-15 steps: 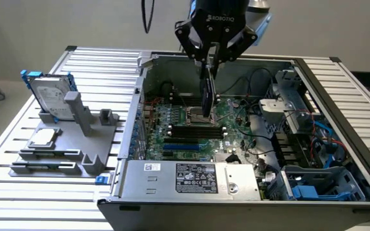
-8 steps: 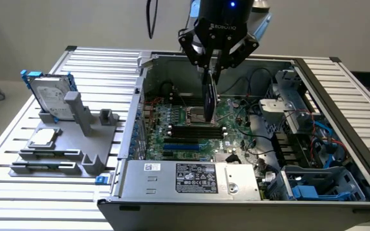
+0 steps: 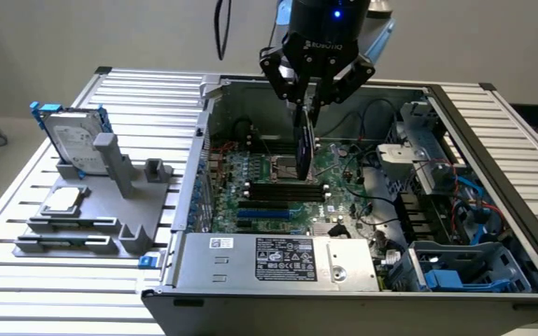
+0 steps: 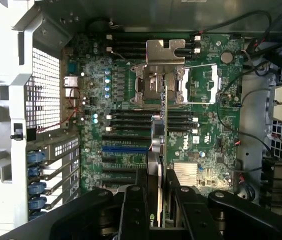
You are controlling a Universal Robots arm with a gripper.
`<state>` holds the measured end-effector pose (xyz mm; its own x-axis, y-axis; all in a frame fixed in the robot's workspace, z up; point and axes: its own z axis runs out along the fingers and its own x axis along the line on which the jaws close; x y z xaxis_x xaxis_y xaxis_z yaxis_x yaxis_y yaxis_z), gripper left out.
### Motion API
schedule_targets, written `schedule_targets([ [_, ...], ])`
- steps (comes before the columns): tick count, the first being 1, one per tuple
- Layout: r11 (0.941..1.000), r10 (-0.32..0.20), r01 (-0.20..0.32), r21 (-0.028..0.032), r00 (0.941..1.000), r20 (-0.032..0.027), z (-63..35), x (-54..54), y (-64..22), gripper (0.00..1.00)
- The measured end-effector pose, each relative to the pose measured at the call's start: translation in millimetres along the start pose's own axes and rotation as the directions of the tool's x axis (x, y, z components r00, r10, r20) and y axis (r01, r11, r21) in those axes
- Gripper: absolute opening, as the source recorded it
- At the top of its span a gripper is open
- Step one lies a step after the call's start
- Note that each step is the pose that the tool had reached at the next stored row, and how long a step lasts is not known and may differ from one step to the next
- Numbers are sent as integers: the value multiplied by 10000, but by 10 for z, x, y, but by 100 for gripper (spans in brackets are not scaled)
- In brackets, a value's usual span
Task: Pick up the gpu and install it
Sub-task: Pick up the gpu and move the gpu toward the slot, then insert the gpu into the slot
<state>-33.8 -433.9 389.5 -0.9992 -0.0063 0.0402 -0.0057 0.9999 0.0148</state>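
I see a hard drive (image 3: 68, 136) upright in a grey holder (image 3: 112, 168) on the desk (image 3: 54, 294), a CPU chip (image 3: 64, 199) flat on it, beside an open computer case (image 3: 344, 311).

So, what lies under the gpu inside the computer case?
The gpu, held edge-on by the gripper, hangs above the green motherboard, near the CPU socket and black slots. The strip directly beneath its edge is covered.
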Motion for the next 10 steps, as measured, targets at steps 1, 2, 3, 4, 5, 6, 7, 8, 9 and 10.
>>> schedule_targets([
  [1, 10000, 0, 0, 0, 10000, 0, 0, 0, 0, 27],
  [2, 10000, 0, 0, 0, 10000, 0, 0, 0, 0, 27],
  [3, 10000, 0, 0, 0, 10000, 0, 0, 0, 0, 27],
  [4, 10000, 0, 0, 0, 10000, 0, 0, 0, 0, 27],
  [5, 10000, 0, 0, 0, 10000, 0, 0, 0, 0, 27],
  [6, 10000, 0, 0, 0, 10000, 0, 0, 0, 0, 27],
  [7, 10000, 0, 0, 0, 10000, 0, 0, 0, 0, 27],
  [8, 10000, 0, 0, 0, 10000, 0, 0, 0, 0, 27],
  [9, 10000, -1, 1, 0, 10000, 0, 0, 0, 0, 27],
  [10, 10000, 0, 0, 0, 10000, 0, 0, 0, 0, 27],
])
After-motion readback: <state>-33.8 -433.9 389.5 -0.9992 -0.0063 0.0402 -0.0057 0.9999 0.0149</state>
